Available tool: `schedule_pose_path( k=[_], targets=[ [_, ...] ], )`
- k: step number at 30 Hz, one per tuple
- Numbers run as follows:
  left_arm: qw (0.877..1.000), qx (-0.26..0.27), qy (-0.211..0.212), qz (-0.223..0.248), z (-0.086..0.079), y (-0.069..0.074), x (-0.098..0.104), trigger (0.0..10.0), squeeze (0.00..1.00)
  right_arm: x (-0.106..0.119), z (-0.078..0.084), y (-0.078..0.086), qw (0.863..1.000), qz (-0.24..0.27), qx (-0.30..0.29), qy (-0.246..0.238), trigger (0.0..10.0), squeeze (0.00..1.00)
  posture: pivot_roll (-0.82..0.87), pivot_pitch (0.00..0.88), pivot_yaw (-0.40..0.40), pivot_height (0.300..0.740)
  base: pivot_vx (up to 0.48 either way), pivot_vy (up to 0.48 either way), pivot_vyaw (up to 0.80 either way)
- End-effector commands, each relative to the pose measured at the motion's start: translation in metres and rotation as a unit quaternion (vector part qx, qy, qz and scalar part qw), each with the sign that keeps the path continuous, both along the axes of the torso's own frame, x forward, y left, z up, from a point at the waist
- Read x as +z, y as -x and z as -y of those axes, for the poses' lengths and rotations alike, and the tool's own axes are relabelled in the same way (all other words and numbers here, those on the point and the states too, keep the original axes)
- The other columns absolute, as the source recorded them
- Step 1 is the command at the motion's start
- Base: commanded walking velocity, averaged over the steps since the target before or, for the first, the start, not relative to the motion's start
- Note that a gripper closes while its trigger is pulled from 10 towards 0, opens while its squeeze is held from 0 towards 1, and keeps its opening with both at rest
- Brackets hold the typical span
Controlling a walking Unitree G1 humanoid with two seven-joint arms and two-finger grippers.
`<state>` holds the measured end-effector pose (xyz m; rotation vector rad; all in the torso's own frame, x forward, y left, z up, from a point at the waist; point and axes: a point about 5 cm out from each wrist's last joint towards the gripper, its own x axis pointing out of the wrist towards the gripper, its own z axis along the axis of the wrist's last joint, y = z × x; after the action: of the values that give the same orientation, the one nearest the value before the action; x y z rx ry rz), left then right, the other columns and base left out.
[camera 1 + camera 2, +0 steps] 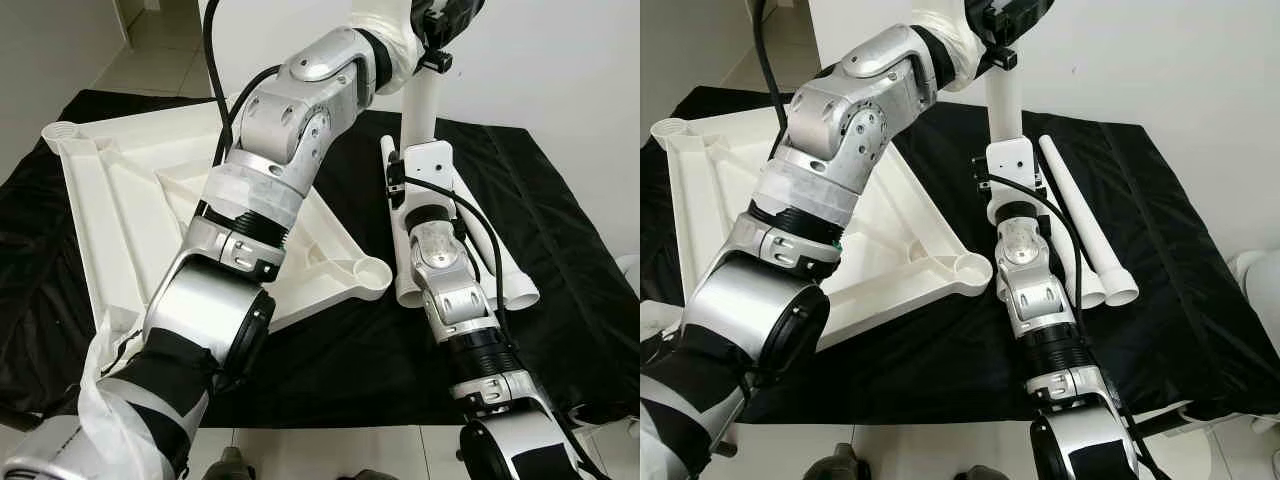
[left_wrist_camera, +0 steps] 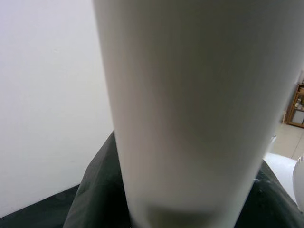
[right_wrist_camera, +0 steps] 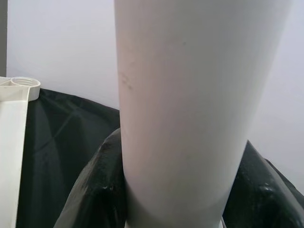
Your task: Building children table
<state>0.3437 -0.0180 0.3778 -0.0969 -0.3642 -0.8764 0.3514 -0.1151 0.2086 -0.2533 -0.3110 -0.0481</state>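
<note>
Leg fitting under way, no leg seated yet.

The white tabletop (image 1: 130, 215) lies upside down on the black cloth (image 1: 560, 250), its corner sockets (image 1: 372, 272) bare. I hold one white leg (image 1: 425, 105) upright over the cloth, beside the tabletop: my left jaws (image 1: 438, 22) are high on it, my right jaws (image 1: 418, 165) lower down. Both pairs are closed on the leg. Three more legs (image 1: 1080, 220) lie flat near my right arm.
</note>
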Motion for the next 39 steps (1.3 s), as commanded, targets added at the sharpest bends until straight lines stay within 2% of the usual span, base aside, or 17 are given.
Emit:
schedule_pose_path(
  k=[1,6,7,9,14,15,19,23,27,28,29,32,33,34,35,39],
  targets=[
    [1.000,-0.005,-0.006,0.016,0.008,0.008,0.009,10.0,0.00,0.001,0.003,-0.002,1.000,0.001,-0.010,0.005,10.0,0.00,0.05,0.000,-0.050,0.740,0.000,0.000,0.00],
    [1.000,-0.003,-0.009,0.016,0.008,0.008,0.008,10.0,0.00,0.001,0.003,-0.003,1.000,0.002,-0.011,0.003,10.0,0.00,0.05,0.000,-0.051,0.740,0.000,0.000,0.00],
    [1.000,-0.020,0.003,0.007,0.009,0.010,0.007,10.0,1.00,0.002,0.004,-0.003,1.000,0.002,-0.012,-0.005,10.0,0.00,0.05,0.000,-0.051,0.740,0.000,0.000,0.00],
    [0.999,-0.042,0.007,0.004,0.010,0.012,0.005,10.0,1.00,0.003,0.004,-0.004,1.000,0.001,-0.012,-0.016,10.0,0.00,0.05,0.000,-0.051,0.740,0.000,0.000,0.00],
    [0.998,-0.054,0.009,0.011,0.009,0.014,0.006,10.0,1.00,0.003,0.005,-0.004,0.999,0.001,-0.012,-0.031,10.0,0.00,0.05,0.000,-0.050,0.740,0.000,0.000,0.00],
    [0.998,-0.061,0.013,0.019,0.007,0.016,0.007,10.0,0.00,0.004,0.005,-0.004,0.999,0.000,-0.011,-0.040,10.0,0.00,0.05,0.000,-0.049,0.740,0.000,0.000,0.00],
    [0.997,-0.072,0.019,0.029,0.005,0.019,0.008,10.0,0.00,0.003,0.006,-0.004,0.998,-0.002,-0.012,-0.054,10.0,0.00,0.05,0.000,-0.048,0.740,0.000,0.000,0.00],
    [0.997,-0.049,0.019,0.055,-0.013,0.012,0.008,10.0,0.00,0.004,0.008,-0.003,0.998,-0.002,-0.011,-0.067,10.0,0.00,0.05,0.000,-0.046,0.740,0.000,0.000,0.00],
    [0.998,-0.037,0.030,0.051,-0.031,0.004,0.005,10.0,0.00,0.002,0.011,-0.003,0.995,-0.009,-0.011,-0.098,10.0,0.00,0.05,0.000,-0.046,0.740,0.000,0.000,0.00],
    [0.998,-0.037,0.030,0.051,-0.031,0.004,0.005,10.0,0.00,0.002,0.011,-0.003,0.995,-0.009,-0.011,-0.098,10.0,0.00,0.05,0.000,-0.046,0.740,0.000,0.000,0.00],
    [0.998,-0.023,0.019,0.049,-0.043,-0.001,-0.001,10.0,0.00,0.001,0.015,-0.001,0.993,-0.012,-0.011,-0.117,10.0,0.00,0.05,0.000,-0.047,0.740,0.000,0.000,0.00],
    [0.999,-0.018,0.015,0.049,-0.046,-0.002,-0.004,10.0,0.00,0.001,0.017,-0.001,0.992,-0.012,-0.011,-0.121,10.0,0.00,0.05,0.000,-0.047,0.740,0.000,0.000,0.00],
    [0.998,-0.011,-0.002,0.063,-0.051,-0.001,-0.010,10.0,0.00,-0.001,0.019,0.001,0.991,-0.016,-0.007,-0.132,10.0,0.00,0.06,0.000,-0.050,0.740,0.000,0.000,0.00],
    [0.998,-0.011,-0.002,0.063,-0.051,-0.001,-0.010,10.0,0.00,-0.001,0.019,0.001,0.991,-0.016,-0.007,-0.132,10.0,0.00,0.06,0.000,-0.050,0.740,0.000,0.000,0.00],
    [0.996,-0.010,-0.024,0.081,-0.056,0.001,-0.020,10.0,0.00,-0.005,0.023,0.003,0.988,-0.021,-0.003,-0.151,10.0,0.00,0.06,0.000,-0.050,0.740,0.000,0.000,0.00],
    [0.992,-0.001,-0.048,0.117,-0.065,0.005,-0.031,10.0,0.00,-0.009,0.030,0.006,0.984,-0.026,0.000,-0.177,10.0,0.00,0.06,0.000,-0.052,0.740,0.000,0.000,0.00]
  ],
)
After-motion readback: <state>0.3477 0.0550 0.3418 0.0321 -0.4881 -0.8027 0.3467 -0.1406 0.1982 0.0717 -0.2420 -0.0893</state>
